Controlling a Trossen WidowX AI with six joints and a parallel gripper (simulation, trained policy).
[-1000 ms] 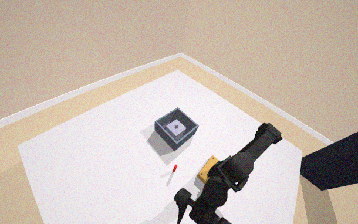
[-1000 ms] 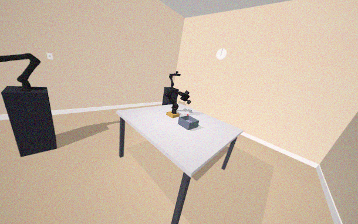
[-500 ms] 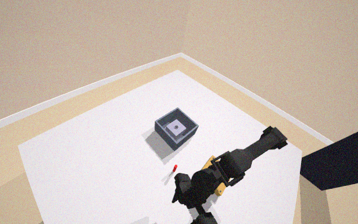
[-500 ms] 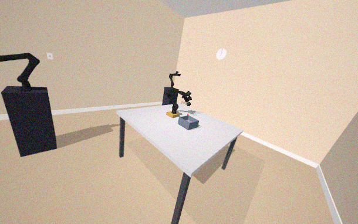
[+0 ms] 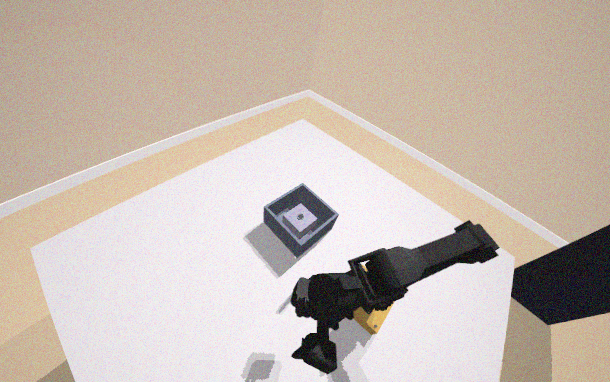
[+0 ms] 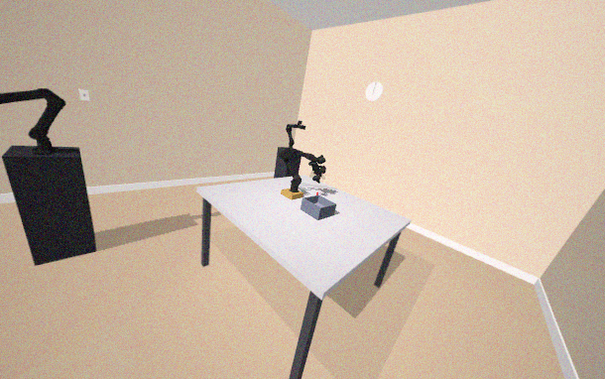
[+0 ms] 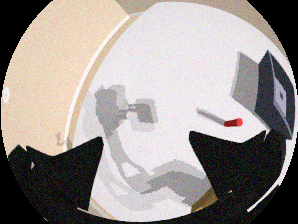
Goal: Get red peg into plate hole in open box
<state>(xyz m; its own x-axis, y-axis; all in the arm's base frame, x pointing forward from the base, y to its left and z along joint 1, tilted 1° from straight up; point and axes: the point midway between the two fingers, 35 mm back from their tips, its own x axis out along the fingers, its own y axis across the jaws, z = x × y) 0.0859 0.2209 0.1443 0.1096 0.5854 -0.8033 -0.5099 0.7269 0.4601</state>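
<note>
We spot the peg (image 6: 317, 193) (image 7: 233, 122) standing upright on the table (image 5: 150, 280) (image 6: 268, 218) (image 7: 165, 60), outside the box (image 5: 281, 232) (image 6: 310, 208) (image 7: 264, 97); from the top, the arm (image 5: 430, 255) (image 6: 296, 171) hides it. Inside the box we see the plate (image 5: 309, 217) (image 7: 278, 103), its hole unfilled. Above the table, we note the gripper (image 5: 309, 326) (image 6: 317, 175) (image 7: 146, 139) spread wide, nothing between its fingers, apart from the peg.

The hand (image 5: 306, 327) (image 6: 318, 171) (image 7: 146, 139) (spread wide open) hangs in midair.
</note>
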